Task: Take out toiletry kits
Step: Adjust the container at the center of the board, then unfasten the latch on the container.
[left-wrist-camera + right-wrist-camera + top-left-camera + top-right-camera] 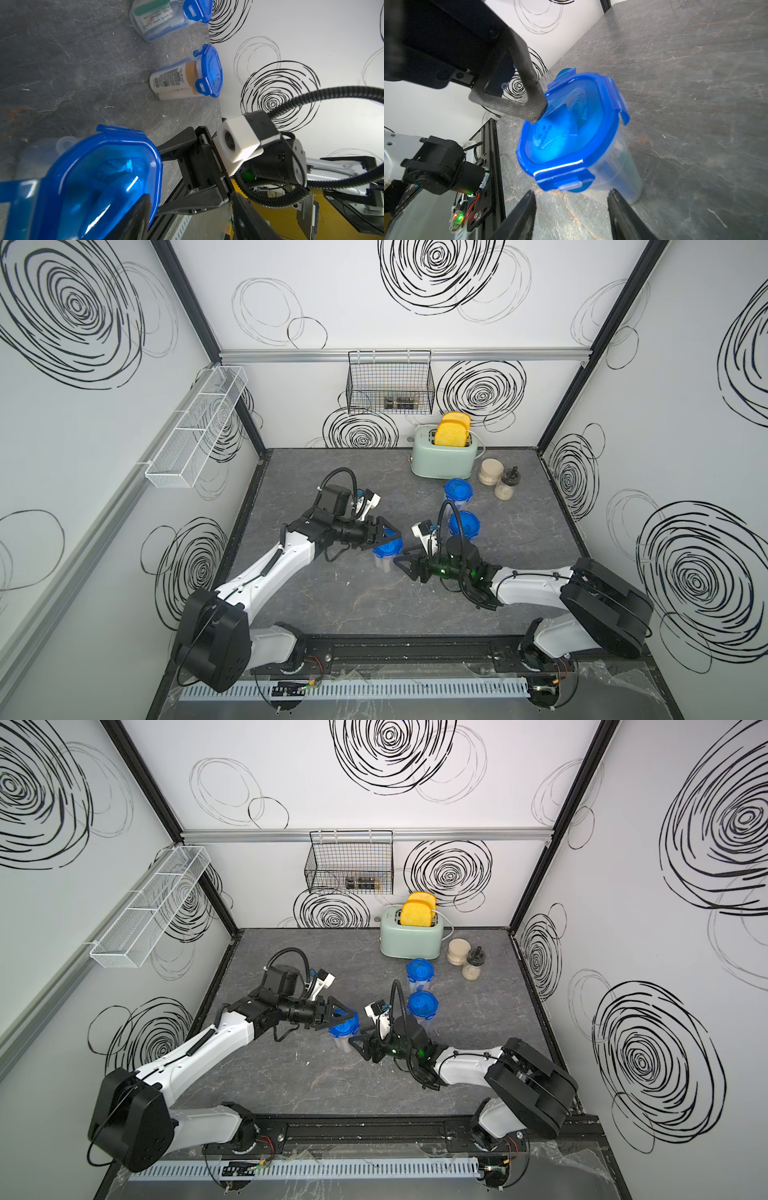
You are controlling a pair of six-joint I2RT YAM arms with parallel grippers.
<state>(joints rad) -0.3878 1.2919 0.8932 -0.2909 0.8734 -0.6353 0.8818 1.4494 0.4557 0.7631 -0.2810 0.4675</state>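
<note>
Counter [695,83] reads as matt grey stone, pale-veined and slightly rough. The lid [571,128] is glossy translucent blue plastic with hard highlights, and the container [620,166] under it is smooth clear plastic. The left gripper [395,537] has matt black jaws with a fine woven grain. Further back, the toaster [442,462] is smooth mint with a soft sheen, and the wire basket [390,385] is thin black metal.

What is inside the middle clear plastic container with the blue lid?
At least two cream plastic bottles with tan caps show through the container; anything behind them is hidden.
</note>
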